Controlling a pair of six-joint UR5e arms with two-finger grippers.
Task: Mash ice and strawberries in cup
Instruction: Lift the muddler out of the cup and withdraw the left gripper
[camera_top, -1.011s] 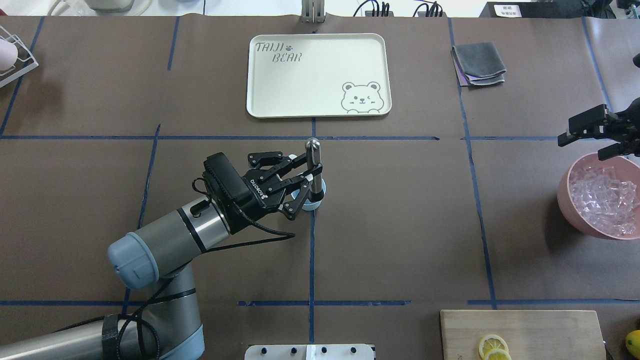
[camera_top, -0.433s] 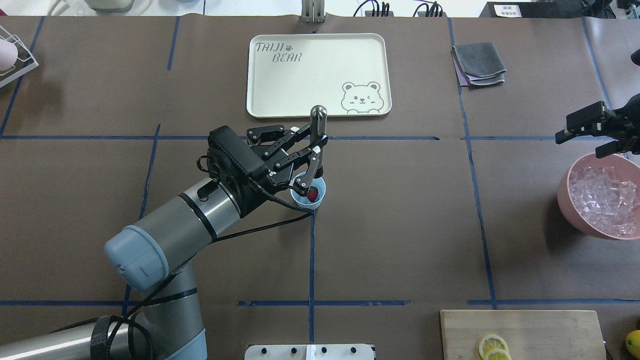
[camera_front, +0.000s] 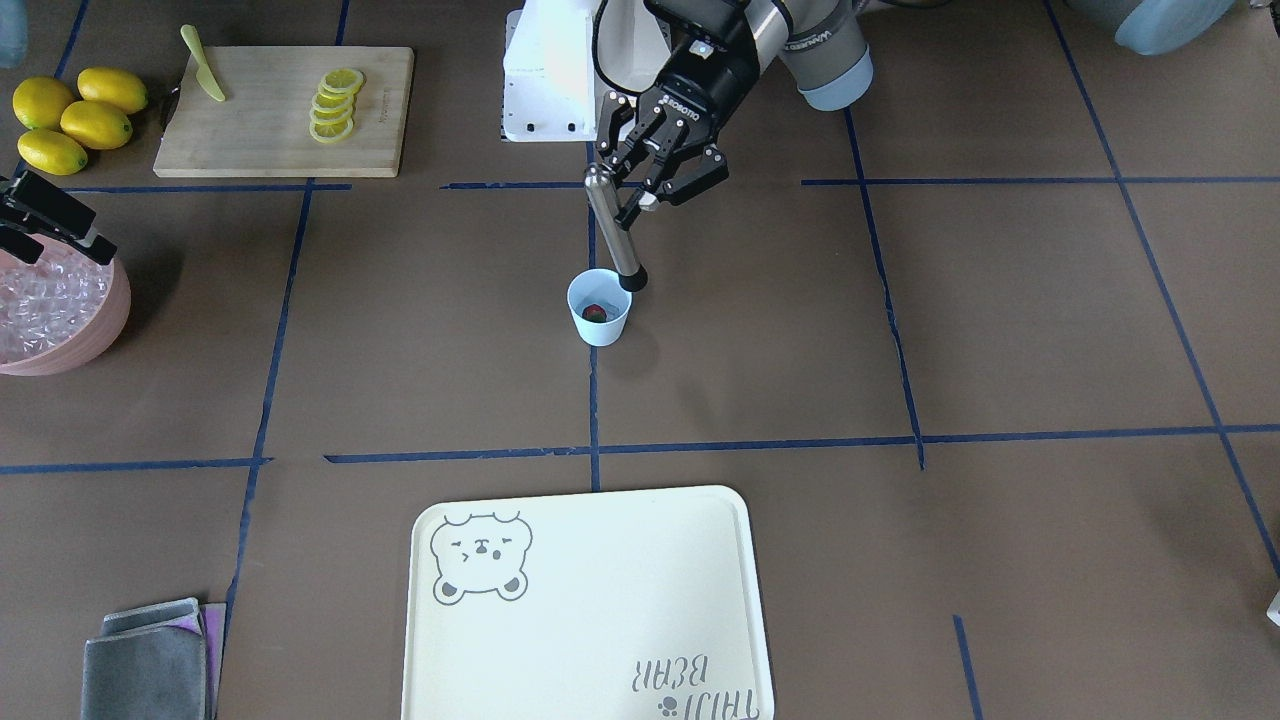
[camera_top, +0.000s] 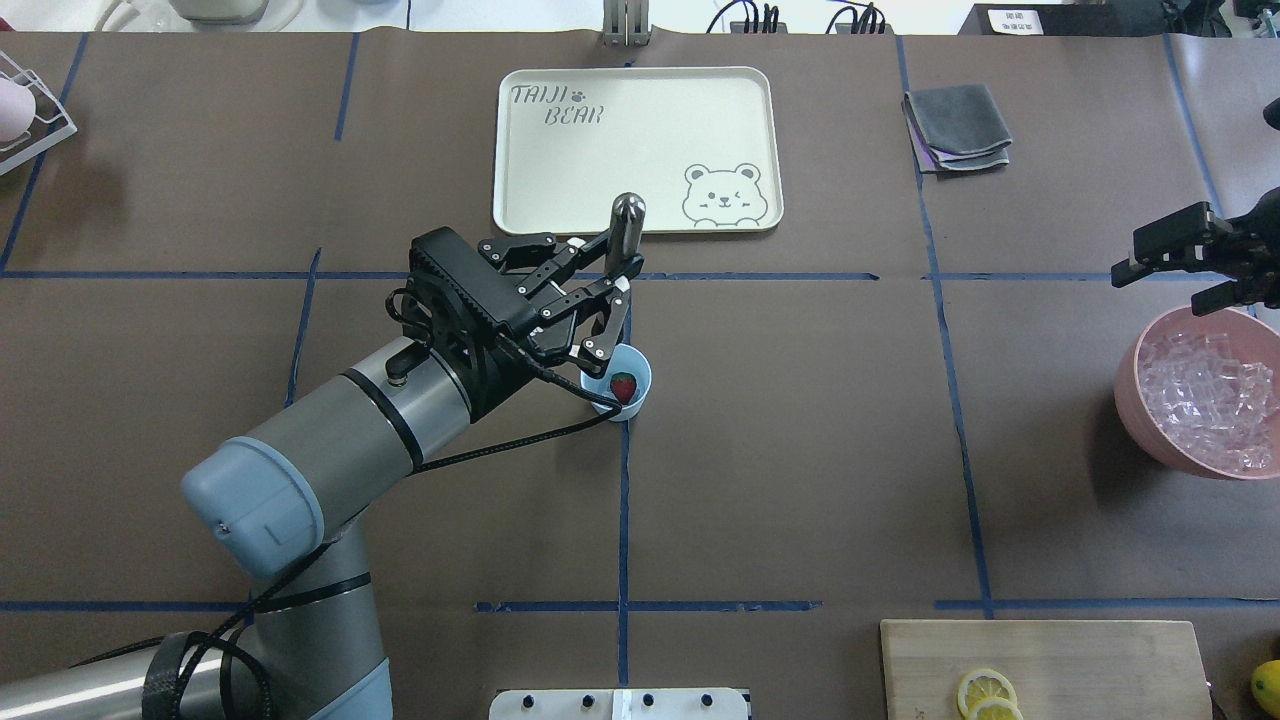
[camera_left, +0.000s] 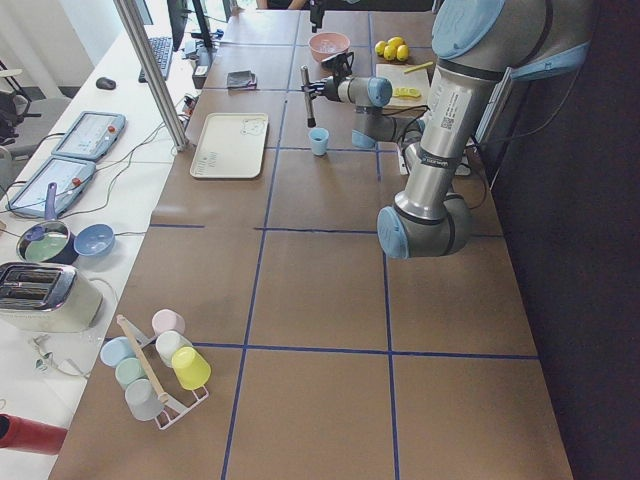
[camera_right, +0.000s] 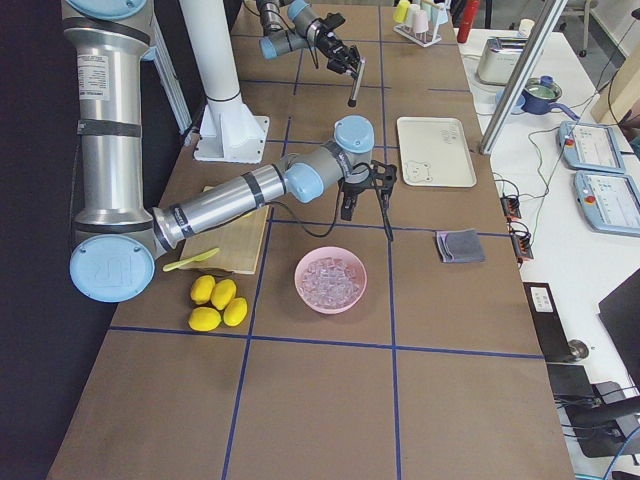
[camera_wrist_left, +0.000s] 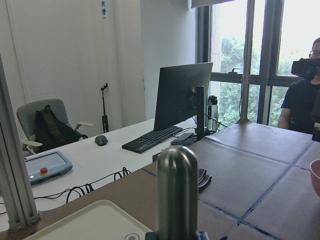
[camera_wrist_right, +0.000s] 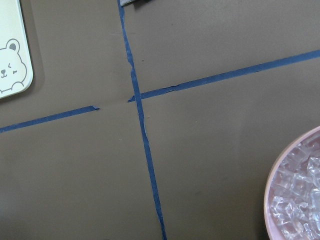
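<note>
My left gripper (camera_top: 612, 288) is shut on a steel muddler (camera_top: 628, 215) and holds it tilted, its black tip just above the rim of the pale-blue cup (camera_top: 640, 375). In the front view the gripper (camera_front: 640, 197) holds the muddler (camera_front: 610, 225) beside the cup (camera_front: 600, 328). One dark-red strawberry (camera_top: 623, 386) lies in the cup and also shows in the front view (camera_front: 594, 312). The ice (camera_top: 1200, 395) fills the pink bowl (camera_top: 1130, 410) at the right edge. My right gripper (camera_top: 1170, 283) is open and empty above the bowl's far rim.
A cream bear tray (camera_top: 640, 150) lies beyond the cup. A folded grey cloth (camera_top: 957, 127) lies at the back right. A cutting board (camera_front: 285, 100) with lemon slices and a knife, and whole lemons (camera_front: 75, 115), sit near my right side.
My left gripper has lifted the muddler out of the cup and drawn it back toward the tray; the strawberry now shows in the cup. The right gripper has barely moved.
</note>
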